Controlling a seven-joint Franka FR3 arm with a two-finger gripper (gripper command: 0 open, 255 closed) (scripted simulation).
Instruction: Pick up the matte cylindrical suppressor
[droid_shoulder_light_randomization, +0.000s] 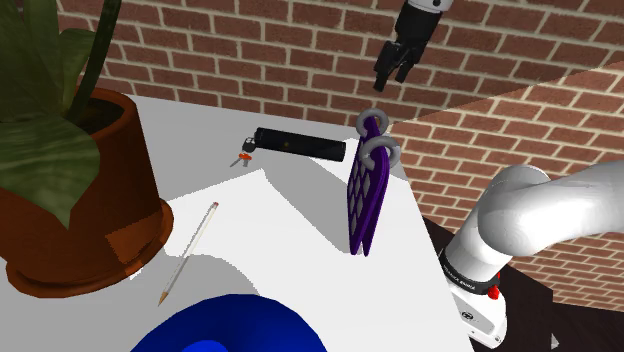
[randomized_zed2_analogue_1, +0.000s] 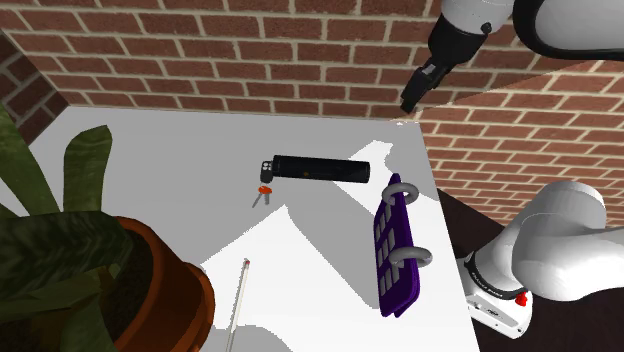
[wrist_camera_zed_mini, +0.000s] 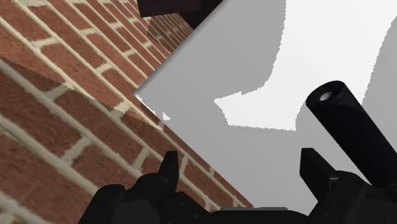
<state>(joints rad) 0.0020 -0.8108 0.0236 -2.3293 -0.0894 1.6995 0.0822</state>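
The suppressor (droid_shoulder_light_randomization: 300, 146) is a matte black cylinder lying flat near the far edge of the white table (droid_shoulder_light_randomization: 290, 215). In the second exterior view the suppressor (randomized_zed2_analogue_1: 320, 168) lies crosswise on the table (randomized_zed2_analogue_1: 170, 160). My gripper (droid_shoulder_light_randomization: 393, 73) hangs high above the table's far corner, past the cylinder's end and apart from it. Its fingers are open with nothing between them. In the wrist view the suppressor (wrist_camera_zed_mini: 356, 133) runs just outside one black finger (wrist_camera_zed_mini: 315, 168) of the gripper (wrist_camera_zed_mini: 242, 175). In the second exterior view the gripper (randomized_zed2_analogue_1: 412, 100) is in front of the brick wall.
A small bunch of keys (droid_shoulder_light_randomization: 243, 152) touches the cylinder's other end. A purple flat object with two grey rings (droid_shoulder_light_randomization: 367, 190) stands on edge beside the suppressor. A pencil (droid_shoulder_light_randomization: 188, 250), a potted plant (droid_shoulder_light_randomization: 90, 210) and a blue object (droid_shoulder_light_randomization: 230, 325) sit nearer. Brick walls (droid_shoulder_light_randomization: 300, 50) close off the back.
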